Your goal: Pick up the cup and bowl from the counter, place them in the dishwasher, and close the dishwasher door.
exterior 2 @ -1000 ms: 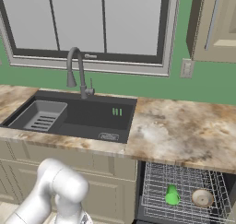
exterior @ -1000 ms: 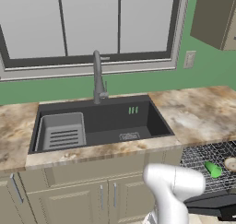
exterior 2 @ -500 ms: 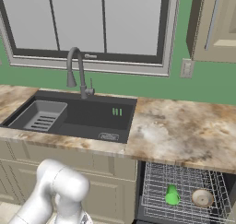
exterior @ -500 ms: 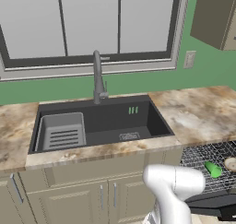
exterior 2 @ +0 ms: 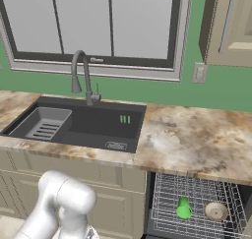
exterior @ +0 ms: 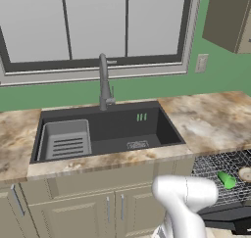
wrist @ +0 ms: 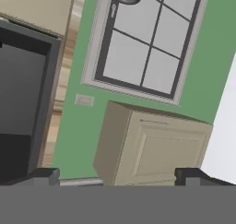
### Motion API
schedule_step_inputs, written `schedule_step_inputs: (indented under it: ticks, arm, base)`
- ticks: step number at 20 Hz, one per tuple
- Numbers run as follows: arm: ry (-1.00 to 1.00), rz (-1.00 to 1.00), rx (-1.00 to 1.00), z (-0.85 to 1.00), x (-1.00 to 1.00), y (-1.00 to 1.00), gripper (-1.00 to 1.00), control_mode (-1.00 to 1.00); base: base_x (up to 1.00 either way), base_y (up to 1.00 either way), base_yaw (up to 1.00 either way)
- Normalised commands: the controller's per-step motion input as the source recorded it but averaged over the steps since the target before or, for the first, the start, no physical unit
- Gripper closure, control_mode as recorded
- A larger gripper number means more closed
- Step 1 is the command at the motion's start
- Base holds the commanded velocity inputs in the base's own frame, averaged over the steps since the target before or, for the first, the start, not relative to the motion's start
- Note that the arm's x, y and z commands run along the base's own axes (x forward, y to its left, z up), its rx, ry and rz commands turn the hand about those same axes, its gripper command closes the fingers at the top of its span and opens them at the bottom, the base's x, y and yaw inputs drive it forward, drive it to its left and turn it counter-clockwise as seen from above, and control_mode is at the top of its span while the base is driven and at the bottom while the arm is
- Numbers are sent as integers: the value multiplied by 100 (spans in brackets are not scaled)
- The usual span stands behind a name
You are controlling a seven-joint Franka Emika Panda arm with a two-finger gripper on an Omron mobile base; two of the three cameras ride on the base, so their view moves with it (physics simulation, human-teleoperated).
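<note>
Inside the rack you had the cup and bowl lying apart. Your tool was spread, pinching nothing. With it aimed away, you risked missing the door.

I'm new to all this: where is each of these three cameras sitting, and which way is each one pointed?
Left base view: behind the arm's left, looking down at the sink and counter; the white arm rises at lower right.
Right base view: behind its right, facing the same sink and counter; the arm rises at lower left.
Hand view: on the hand, rolled sideways, looking up at the window and wall cabinet.
The base views share the dishwasher rack holding the cup and bowl.
</note>
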Motion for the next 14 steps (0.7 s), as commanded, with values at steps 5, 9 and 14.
schedule_step_inputs:
  ticks: [5,9,14]
  arm:
    - [0,0,-10,-36,0,-36,-100,-100]
    - [0,0,-12,-46,0,-27,-100,-100]
    - [0,0,-11,-54,0,-27,-100,-100]
  base:
    - [0,0,0]
    - [0,0,0]
    - [0,0,0]
